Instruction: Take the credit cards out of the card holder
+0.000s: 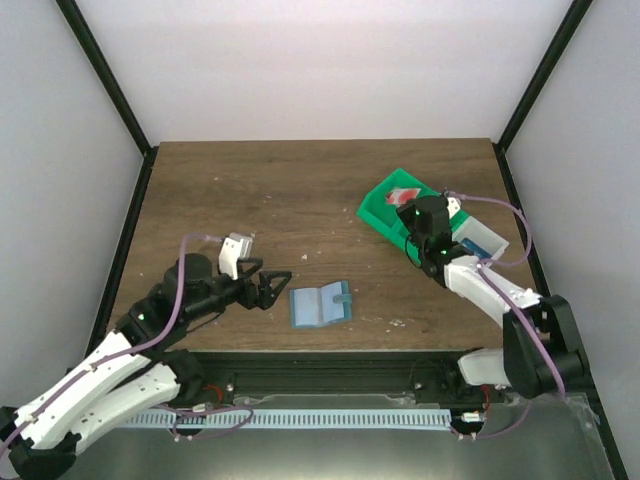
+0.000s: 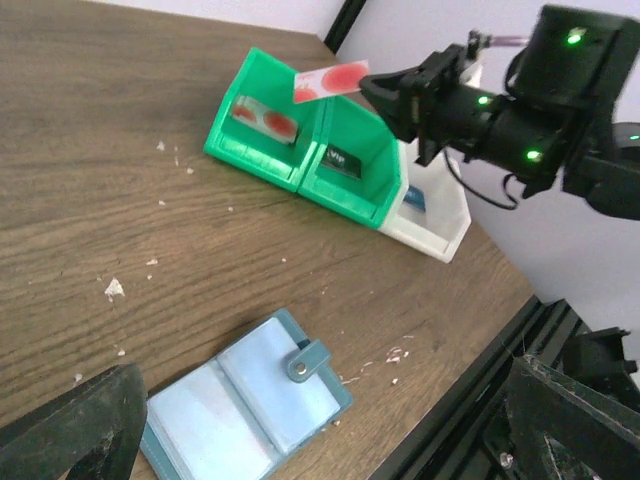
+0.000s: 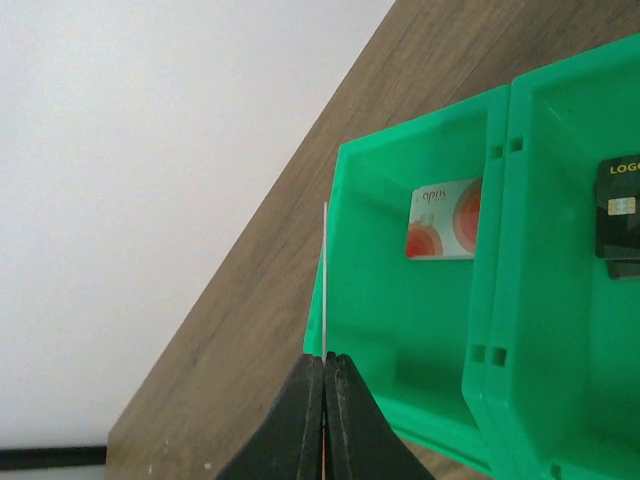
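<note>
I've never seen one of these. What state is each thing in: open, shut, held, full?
Holder: open, lying flat.
Left claw: open, empty.
Right claw: shut on the raised card.
End bin: spotted card inside.
Middle bin: black card inside.

A robotics lab test cell: white panels (image 1: 300, 60) and black frame struts (image 1: 105, 75) enclose a wooden surface (image 1: 300, 190), with the left arm (image 1: 100, 375) and right arm (image 1: 490, 290) bolted at 6 o'clock.

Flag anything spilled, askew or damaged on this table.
Pale crumbs lie scattered on the brown wooden table, like spilled debris. The light-blue folding card holder lies open, slightly askew to the table's edge. Nothing looks damaged.
</note>
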Controlling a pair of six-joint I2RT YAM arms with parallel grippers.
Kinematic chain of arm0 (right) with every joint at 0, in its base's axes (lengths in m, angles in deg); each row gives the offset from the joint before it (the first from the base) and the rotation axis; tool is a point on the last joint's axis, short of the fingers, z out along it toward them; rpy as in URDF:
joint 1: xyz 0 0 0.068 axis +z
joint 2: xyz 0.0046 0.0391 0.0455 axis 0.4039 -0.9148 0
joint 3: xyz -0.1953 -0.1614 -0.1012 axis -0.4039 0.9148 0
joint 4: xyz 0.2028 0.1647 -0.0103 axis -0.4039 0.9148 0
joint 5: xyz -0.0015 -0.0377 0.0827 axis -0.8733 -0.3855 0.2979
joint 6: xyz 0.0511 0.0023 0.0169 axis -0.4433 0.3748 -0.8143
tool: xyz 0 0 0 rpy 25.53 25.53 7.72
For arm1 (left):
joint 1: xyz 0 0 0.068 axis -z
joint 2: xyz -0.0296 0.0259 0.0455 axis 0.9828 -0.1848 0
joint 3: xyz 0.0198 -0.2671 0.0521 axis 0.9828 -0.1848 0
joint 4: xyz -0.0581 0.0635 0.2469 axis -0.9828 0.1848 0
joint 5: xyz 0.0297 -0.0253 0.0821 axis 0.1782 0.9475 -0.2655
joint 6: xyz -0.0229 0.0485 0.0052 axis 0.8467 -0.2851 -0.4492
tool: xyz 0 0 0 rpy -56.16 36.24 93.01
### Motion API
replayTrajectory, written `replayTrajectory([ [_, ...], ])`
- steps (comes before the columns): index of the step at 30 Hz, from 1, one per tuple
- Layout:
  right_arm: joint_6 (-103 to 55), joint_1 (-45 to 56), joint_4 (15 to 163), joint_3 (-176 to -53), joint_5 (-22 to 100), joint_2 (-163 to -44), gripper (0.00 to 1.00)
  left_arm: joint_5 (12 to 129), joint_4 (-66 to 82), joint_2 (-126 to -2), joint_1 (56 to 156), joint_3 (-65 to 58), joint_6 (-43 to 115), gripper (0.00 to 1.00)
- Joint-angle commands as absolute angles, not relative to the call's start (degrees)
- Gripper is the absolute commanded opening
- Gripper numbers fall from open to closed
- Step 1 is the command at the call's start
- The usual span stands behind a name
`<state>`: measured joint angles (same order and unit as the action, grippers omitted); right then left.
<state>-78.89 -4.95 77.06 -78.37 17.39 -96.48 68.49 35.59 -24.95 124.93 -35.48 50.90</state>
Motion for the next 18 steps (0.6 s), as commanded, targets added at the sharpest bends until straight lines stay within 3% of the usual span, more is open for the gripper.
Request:
replayTrajectory([
  [1, -86.7, -5.4, 72.8, -82.1, 10.4, -101.0, 0.00, 67.3, 35.2, -22.5, 124.7, -36.2, 50.1, 1.00],
  [18, -94.3, -5.4, 75.6, -92.9, 0.6, -116.8, 0.00, 69.2, 34.6, -20.6, 124.9, -36.4, 49.7, 1.00],
])
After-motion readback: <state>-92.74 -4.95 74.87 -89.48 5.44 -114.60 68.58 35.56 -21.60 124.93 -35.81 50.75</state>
